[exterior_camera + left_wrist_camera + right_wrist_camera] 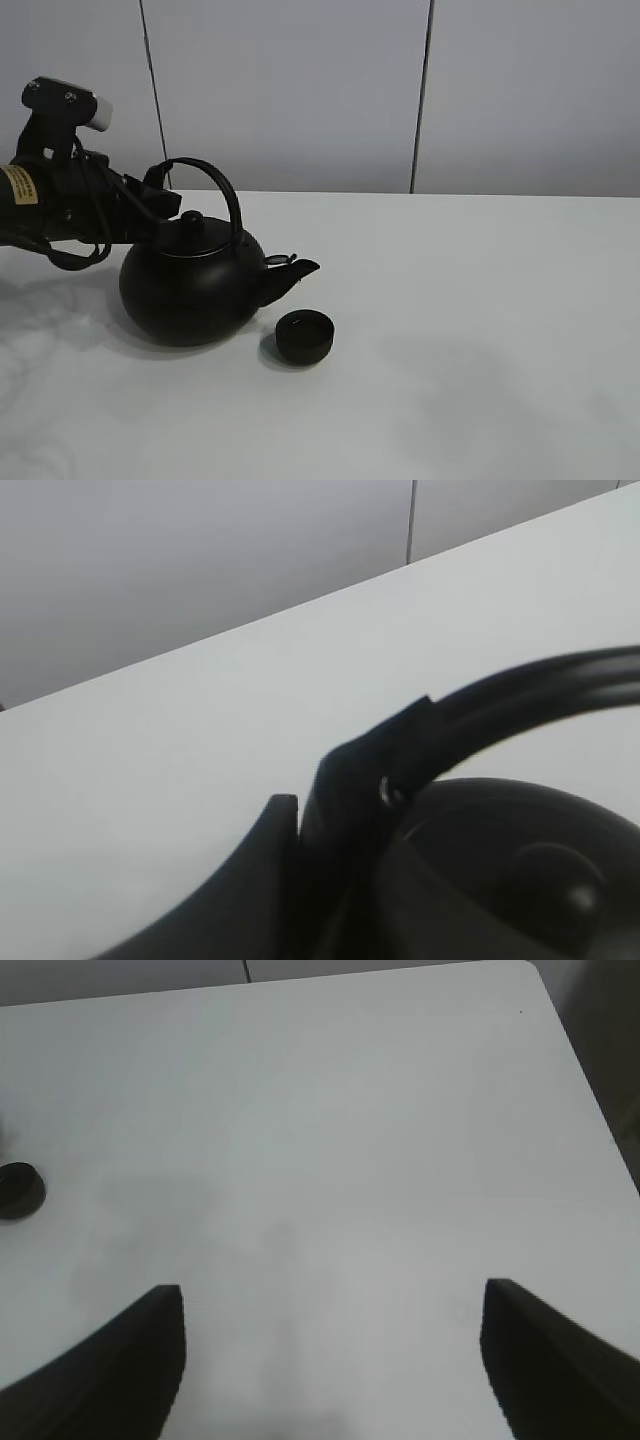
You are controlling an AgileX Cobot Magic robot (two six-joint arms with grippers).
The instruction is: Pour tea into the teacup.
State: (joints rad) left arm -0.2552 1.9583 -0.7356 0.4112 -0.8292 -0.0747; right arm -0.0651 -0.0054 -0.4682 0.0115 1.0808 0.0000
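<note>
Exterior high showing left gripper (150, 205) clamping kettle (190, 285) handle, spout pointing over cup (303, 336), right gripper (330, 1360) idling open, empty.

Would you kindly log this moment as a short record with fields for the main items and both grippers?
kettle: black, on the white table, spout toward the teacup
teacup: black, upright, just in front of the spout, apart from it
tea: no stream visible
left gripper: shut on the kettle's handle
right gripper: open, empty, over bare table
</note>
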